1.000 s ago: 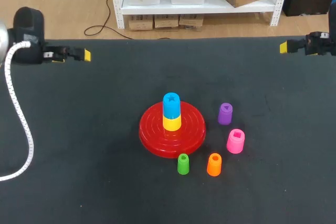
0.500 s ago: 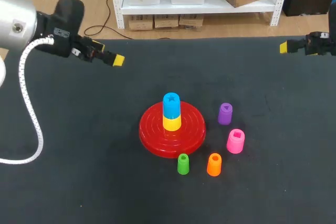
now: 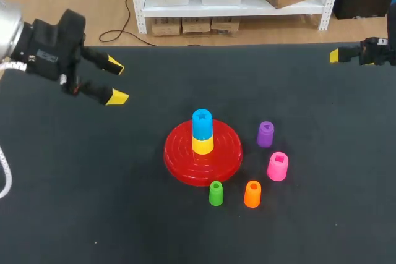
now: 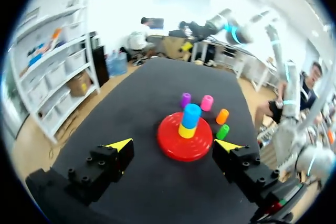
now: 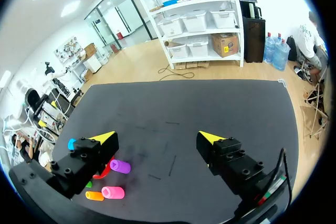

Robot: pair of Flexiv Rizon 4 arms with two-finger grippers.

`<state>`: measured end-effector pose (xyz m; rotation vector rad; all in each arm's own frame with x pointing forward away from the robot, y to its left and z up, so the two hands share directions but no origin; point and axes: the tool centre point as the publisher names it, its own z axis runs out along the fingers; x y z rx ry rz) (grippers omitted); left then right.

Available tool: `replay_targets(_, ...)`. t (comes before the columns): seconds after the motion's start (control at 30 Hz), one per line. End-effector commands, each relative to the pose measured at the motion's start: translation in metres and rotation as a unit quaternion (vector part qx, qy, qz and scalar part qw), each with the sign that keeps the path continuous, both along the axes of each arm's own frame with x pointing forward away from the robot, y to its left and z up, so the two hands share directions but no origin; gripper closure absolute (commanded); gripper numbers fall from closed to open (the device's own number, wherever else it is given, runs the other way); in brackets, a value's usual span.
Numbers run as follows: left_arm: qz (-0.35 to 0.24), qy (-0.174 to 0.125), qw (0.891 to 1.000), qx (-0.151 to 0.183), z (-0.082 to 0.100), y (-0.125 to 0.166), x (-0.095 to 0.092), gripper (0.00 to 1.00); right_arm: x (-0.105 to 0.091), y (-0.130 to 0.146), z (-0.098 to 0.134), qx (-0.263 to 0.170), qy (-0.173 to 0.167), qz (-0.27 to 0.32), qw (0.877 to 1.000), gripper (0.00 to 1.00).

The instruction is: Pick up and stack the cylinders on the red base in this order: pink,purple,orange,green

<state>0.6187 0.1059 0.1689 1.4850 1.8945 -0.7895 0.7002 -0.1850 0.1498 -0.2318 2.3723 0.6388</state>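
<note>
From above, the red base (image 3: 179,153) sits in the middle of the black surface (image 3: 93,183), with a yellow cylinder (image 3: 202,144) and a blue cylinder (image 3: 202,123) already stacked on it. The pink cylinder (image 3: 278,166) stands upright just to the right of the base, between the purple cylinder (image 3: 265,134) and the orange cylinder (image 3: 252,193). The green cylinder (image 3: 215,193) stands beside the orange one. The left gripper (image 3: 116,81) hangs over the surface well away from them all, its jaws wide open and holding nothing. The right gripper (image 3: 334,55) sits at the far edge. In the left wrist view, the base and all the cylinders lie ahead of the open jaws, and the pink one (image 4: 207,103) is on the far side of the base. In the right wrist view, the right gripper (image 5: 157,137) is wide open and empty too, and the pink cylinder (image 5: 113,192) shows off to one side of it. Pink goes first, I think. The jaws should come straight down with one finger on each side of it, not bump purple or orange, squeeze gently, and lift it straight up.
</note>
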Motion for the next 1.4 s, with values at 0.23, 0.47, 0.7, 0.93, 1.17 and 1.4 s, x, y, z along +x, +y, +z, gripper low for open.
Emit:
replay_targets(0.23, -0.124, 0.011, 0.992, -0.003, -0.0075, -0.0049, 0.0058, 0.0, 0.0, -0.0002, 0.0, 0.0, 0.0, 0.0, 1.0, 0.0)
replay_targets(0.47, -0.073, 0.025, 0.997, 0.004, -0.0107, -0.0015, 0.0086, 0.0, 0.0, -0.0002, 0.0, 0.0, 0.0, 0.0, 1.0, 0.0)
replay_targets(0.7, -0.06, 0.019, 0.998, 0.022, -0.011, -0.002, 0.0065, 0.0, 0.0, -0.0002, 0.0, 0.0, 0.0, 0.0, 1.0, 0.0)
replay_targets(0.93, -0.019, 0.047, 0.999, 0.005, -0.0071, -0.005, 0.0081, 0.0, 0.0, -0.0002, 0.0, 0.0, 0.0, 0.0, 1.0, 0.0)
replay_targets(1.17, -0.019, 0.047, 0.999, 0.005, -0.0071, -0.005, 0.0081, 0.0, 0.0, -0.0002, 0.0, 0.0, 0.0, 0.0, 1.0, 0.0)
replay_targets(1.4, -0.019, 0.047, 0.999, 0.005, -0.0071, -0.005, 0.0081, 0.0, 0.0, -0.0002, 0.0, 0.0, 0.0, 0.0, 1.0, 0.0)
